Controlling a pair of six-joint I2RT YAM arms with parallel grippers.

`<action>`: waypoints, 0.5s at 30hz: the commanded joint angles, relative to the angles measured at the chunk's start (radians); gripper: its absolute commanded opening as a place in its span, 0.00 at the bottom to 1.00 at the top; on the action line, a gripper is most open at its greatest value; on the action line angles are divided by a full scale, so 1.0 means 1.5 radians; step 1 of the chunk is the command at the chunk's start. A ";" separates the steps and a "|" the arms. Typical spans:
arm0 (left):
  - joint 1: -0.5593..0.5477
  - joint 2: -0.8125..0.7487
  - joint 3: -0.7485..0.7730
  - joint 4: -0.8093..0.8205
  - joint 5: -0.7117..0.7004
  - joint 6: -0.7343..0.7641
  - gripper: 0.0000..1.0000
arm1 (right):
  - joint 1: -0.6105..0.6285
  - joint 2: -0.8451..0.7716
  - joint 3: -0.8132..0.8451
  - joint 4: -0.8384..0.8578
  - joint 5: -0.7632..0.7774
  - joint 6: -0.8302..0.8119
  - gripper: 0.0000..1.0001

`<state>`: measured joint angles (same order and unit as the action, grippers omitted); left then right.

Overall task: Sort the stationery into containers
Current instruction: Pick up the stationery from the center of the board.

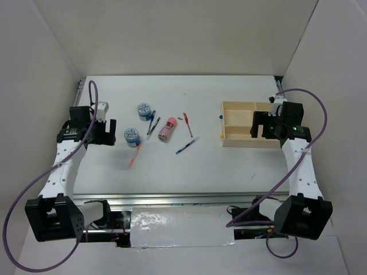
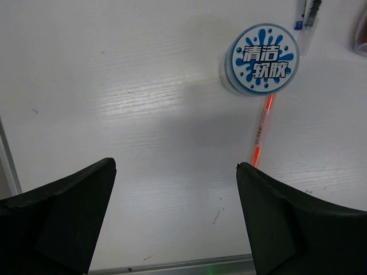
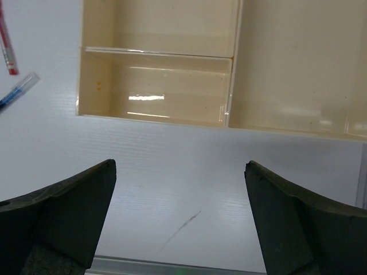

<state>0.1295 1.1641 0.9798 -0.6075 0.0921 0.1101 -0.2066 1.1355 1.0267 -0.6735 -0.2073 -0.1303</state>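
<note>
Two blue-and-white jars lie left of centre, one (image 1: 144,109) farther back and one (image 1: 132,136) nearer. The nearer jar (image 2: 262,58) shows in the left wrist view with an orange pen (image 2: 261,129) below it. The orange pen (image 1: 135,156), two dark blue pens (image 1: 152,125), a pink cylinder (image 1: 167,129), a red pen (image 1: 187,123) and a blue pen (image 1: 187,145) lie mid-table. The tan wooden tray (image 1: 241,144) sits on the right, its visible compartments (image 3: 157,51) empty. My left gripper (image 1: 113,132) (image 2: 175,165) is open and empty left of the nearer jar. My right gripper (image 1: 254,126) (image 3: 180,163) is open and empty at the tray's right part.
White walls enclose the table on three sides. A metal rail (image 1: 172,199) runs along the near edge. Purple cables (image 1: 309,149) loop beside both arms. The red pen (image 3: 6,43) and blue pen (image 3: 17,91) show at the right wrist view's left edge.
</note>
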 commanded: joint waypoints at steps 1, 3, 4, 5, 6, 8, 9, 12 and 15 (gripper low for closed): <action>0.018 0.000 0.022 0.000 0.066 0.028 0.99 | 0.027 -0.018 0.028 -0.026 -0.067 -0.045 1.00; 0.031 -0.007 0.011 -0.007 0.126 0.058 0.99 | 0.105 -0.005 0.042 -0.024 -0.018 -0.047 0.98; 0.030 -0.010 0.008 -0.009 0.132 0.077 0.99 | 0.130 0.003 0.054 -0.022 0.003 -0.045 0.98; 0.024 -0.012 0.005 -0.003 0.128 0.081 0.99 | 0.159 0.009 0.059 -0.021 0.021 -0.043 0.98; 0.004 -0.016 0.001 0.001 0.120 0.084 0.99 | 0.194 0.017 0.063 -0.015 0.039 -0.041 0.97; -0.013 -0.021 -0.005 0.020 0.083 0.086 0.99 | 0.222 0.020 0.065 0.000 0.040 -0.037 0.97; -0.008 -0.029 -0.011 0.026 0.081 0.082 0.99 | 0.263 0.023 0.068 0.002 0.043 -0.038 0.97; 0.023 -0.018 -0.010 0.022 0.127 0.076 0.99 | 0.353 0.073 0.107 -0.004 0.074 -0.038 0.97; 0.027 0.007 -0.005 0.013 0.154 0.075 0.99 | 0.413 0.144 0.197 -0.003 0.084 -0.029 0.97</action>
<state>0.1574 1.1507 0.9646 -0.6010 0.2592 0.2085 0.3393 1.2835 1.1950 -0.6838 -0.1249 -0.1761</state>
